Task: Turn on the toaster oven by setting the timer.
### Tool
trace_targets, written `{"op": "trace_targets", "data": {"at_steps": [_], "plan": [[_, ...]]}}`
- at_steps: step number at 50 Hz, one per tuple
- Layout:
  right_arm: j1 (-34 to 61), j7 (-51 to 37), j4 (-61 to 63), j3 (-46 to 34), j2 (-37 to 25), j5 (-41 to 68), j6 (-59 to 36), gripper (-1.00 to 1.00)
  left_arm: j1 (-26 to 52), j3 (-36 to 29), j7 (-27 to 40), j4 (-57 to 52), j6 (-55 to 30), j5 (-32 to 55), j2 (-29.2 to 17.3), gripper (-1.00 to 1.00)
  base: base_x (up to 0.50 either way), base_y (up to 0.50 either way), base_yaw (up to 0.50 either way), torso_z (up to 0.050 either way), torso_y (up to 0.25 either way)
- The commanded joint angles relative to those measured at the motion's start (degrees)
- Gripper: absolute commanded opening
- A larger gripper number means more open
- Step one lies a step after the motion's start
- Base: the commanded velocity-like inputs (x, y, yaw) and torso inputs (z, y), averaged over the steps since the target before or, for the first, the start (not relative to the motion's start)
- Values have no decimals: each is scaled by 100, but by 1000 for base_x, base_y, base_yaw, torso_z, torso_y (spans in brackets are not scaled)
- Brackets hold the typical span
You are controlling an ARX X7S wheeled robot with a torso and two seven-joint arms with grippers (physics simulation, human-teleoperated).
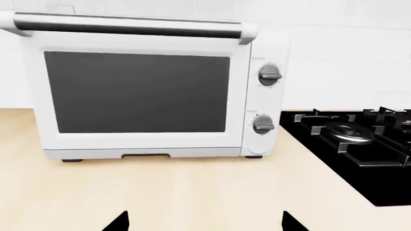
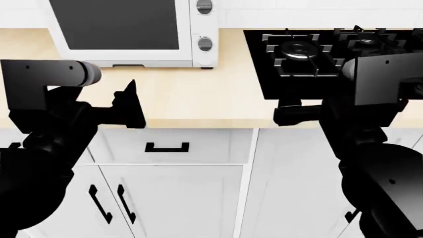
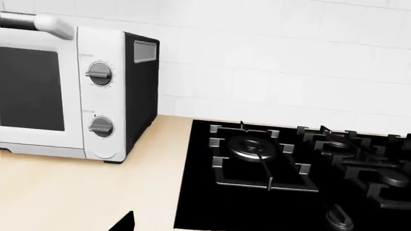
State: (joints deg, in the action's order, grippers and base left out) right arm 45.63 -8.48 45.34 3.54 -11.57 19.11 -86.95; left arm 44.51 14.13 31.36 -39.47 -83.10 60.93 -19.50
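— Timer (image 1: 263,124) sat low on the oven's (image 1: 138,91) panel, untouched. Grippers?
— Left gripper (image 1: 204,222) was spread; right gripper's (image 2: 290,114) state I couldn't tell. Next: reach, pinch, twist.

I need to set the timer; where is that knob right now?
The timer is the lower of two knobs on the toaster oven panel, right of the glass door, below the upper knob.

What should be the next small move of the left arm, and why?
Probably advance the left gripper toward the timer, the lower knob on the toaster oven. The gripper hangs at the counter edge, well short of the oven, touching nothing.
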Motion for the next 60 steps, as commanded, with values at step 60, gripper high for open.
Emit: {"op": "trace_targets", "data": {"at_steps": [60], "plan": [[-180,-33,-42,229,-36,612,580,100,-123,-456,321,20,581,468,-363,100,271,81,0,0,0]]}}
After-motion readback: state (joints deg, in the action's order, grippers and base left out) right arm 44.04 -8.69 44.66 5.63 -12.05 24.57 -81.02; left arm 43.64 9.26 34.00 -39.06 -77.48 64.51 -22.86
